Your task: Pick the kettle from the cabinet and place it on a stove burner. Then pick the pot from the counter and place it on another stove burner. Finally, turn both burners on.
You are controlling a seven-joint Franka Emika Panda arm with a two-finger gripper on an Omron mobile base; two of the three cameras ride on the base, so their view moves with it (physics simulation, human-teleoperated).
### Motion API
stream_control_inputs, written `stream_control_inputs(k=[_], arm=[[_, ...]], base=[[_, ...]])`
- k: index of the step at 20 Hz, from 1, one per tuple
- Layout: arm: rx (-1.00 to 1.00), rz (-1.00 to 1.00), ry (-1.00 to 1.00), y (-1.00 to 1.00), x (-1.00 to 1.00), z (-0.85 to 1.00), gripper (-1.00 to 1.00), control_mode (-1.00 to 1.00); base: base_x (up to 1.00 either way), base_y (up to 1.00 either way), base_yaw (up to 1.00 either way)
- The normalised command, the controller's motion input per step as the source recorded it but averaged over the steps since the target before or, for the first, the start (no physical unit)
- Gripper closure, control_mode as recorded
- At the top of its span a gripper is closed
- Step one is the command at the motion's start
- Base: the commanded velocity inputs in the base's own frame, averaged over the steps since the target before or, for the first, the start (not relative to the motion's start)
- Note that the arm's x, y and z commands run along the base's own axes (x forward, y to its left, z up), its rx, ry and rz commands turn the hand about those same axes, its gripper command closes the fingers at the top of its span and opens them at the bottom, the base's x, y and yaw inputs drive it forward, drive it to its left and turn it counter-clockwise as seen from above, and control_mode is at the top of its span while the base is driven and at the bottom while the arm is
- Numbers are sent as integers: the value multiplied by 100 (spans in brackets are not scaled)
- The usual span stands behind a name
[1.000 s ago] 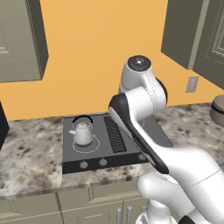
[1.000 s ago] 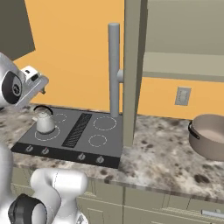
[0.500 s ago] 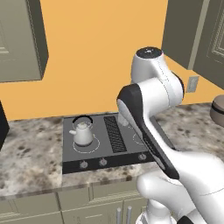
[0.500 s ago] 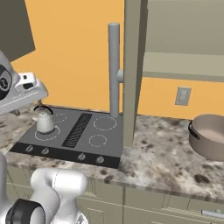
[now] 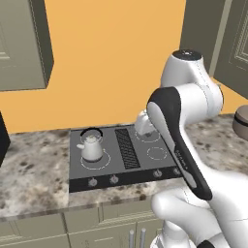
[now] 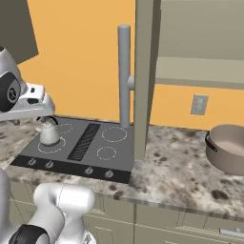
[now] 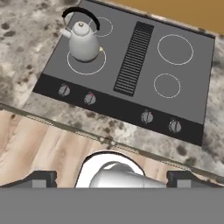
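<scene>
The silver-grey kettle (image 7: 83, 42) with its black hoop handle stands upright on the large front-left stove burner (image 7: 101, 65) of the dark cooktop (image 7: 131, 107). It also shows as the kettle (image 5: 91, 147) and the kettle (image 6: 49, 133). My gripper (image 7: 112, 179) hangs above the cooktop's front edge, well clear of the kettle, open with nothing between its fingertips (image 7: 41, 179). The wide tan pot (image 6: 228, 148) sits on the granite counter (image 6: 176, 171) far to the right, seen too as the pot (image 5: 240, 121). The open cabinet's shelf board (image 6: 200, 78) is bare.
Right of the vent grille (image 7: 134, 57) lie a large ring (image 7: 175, 49) and a smaller ring (image 7: 167, 85). Several knobs (image 7: 146, 117) line the cooktop's front strip. An upright cabinet panel (image 6: 143, 81) and a tall grey bar (image 6: 124, 76) rise between stove and pot.
The arm's upper links have swung to the right in the left base view. The hand has moved right, to the middle of the cooktop's front edge. The kettle and the pot have not moved.
</scene>
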Motion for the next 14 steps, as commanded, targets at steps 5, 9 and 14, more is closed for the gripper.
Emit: stream_control_inputs(k=[5, 9, 14], arm=[[0, -6, 0, 0, -5, 0, -100, 100], [0, 0, 0, 0, 0, 0, -100, 100], [0, 0, 0, 0, 0, 0, -100, 100]], base=[[-47, -10, -9], [-100, -56, -16], [-77, -97, -13]])
